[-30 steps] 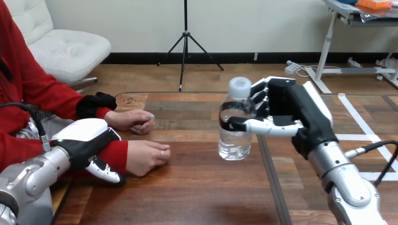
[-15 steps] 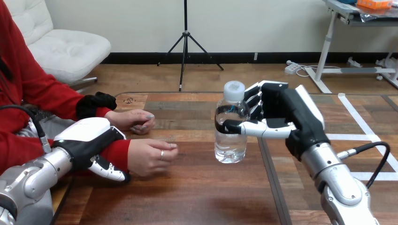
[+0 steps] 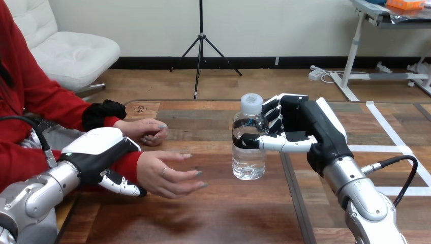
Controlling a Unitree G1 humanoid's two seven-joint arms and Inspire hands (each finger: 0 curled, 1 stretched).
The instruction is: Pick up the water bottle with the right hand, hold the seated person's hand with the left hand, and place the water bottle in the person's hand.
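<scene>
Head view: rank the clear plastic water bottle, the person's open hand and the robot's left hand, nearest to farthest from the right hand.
1. clear plastic water bottle, held in the right hand.
2. person's open hand, left of the bottle, apart from it.
3. left hand, farthest left, on the person's wrist.

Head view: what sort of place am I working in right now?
Probably a sit-down tabletop handover setup: a wooden table, a seated person's open hand held out over it at the left, and a water bottle gripped upright in the right hand.
</scene>
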